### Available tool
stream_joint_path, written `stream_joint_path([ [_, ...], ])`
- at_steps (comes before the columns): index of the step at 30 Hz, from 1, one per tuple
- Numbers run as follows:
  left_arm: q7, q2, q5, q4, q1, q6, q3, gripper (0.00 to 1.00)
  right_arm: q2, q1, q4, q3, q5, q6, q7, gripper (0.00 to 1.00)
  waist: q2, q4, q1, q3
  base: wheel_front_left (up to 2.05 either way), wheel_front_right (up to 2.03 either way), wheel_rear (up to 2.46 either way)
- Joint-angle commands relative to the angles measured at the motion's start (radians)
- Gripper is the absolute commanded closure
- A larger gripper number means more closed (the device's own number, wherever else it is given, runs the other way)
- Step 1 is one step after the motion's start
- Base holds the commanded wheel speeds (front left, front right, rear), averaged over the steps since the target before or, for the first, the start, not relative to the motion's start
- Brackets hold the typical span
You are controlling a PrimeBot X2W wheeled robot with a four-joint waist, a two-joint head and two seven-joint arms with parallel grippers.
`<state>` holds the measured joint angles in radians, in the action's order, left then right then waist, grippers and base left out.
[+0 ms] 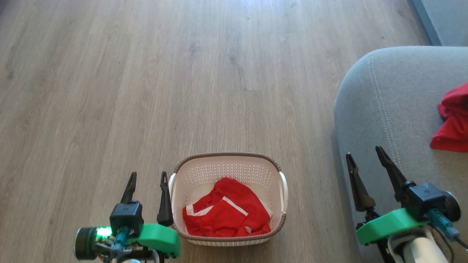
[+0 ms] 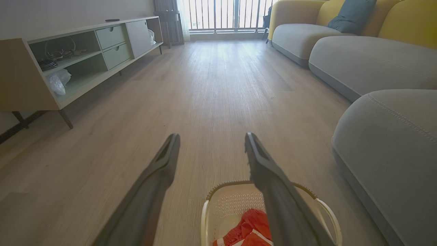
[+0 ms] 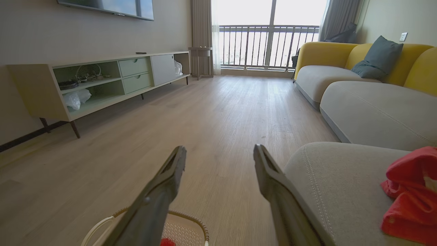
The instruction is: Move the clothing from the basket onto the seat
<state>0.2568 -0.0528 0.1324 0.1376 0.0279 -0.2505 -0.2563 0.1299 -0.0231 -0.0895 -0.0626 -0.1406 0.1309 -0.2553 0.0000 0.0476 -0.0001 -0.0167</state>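
Head view: left gripper (image 1: 148, 174) sits just left of the basket (image 1: 223, 155), jaws open, empty. Red shorts (image 1: 226, 213) lie inside the basket. Right of the basket, right gripper (image 1: 363, 151) hovers over the seat (image 1: 402, 91) edge, jaws open; another red garment (image 1: 453, 120) lies on the seat.

You have bright daylight in every view. In both wrist views it comes from the balcony window (image 3: 269, 41) at top centre, blown out to white, and lays a pale sheen down the floor (image 3: 218, 112). Lines bow toward those frames' edges, and the near fingers (image 2: 150, 191) at the bottom look soft. Your head view is sharp and even; the seat (image 1: 395, 109) drops a faint shadow along its left edge.
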Motion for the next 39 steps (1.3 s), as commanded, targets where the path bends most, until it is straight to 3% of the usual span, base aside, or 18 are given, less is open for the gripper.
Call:
stream_joint_path([
  [1,0.005,0.003,-0.001,-0.029,-0.012,-0.007,0.031,0.00,0.004,0.016,0.027,-0.015,0.008,0.000,-0.006,0.00,0.0000,-0.002,0.0001,0.001,0.00,0.00,0.00],
  [39,0.005,0.003,-0.001,-0.029,-0.021,0.003,0.013,0.00,-0.006,0.026,-0.006,0.006,-0.025,0.000,-0.006,0.00,0.0000,-0.015,0.0001,-0.010,0.00,0.00,0.00],
])
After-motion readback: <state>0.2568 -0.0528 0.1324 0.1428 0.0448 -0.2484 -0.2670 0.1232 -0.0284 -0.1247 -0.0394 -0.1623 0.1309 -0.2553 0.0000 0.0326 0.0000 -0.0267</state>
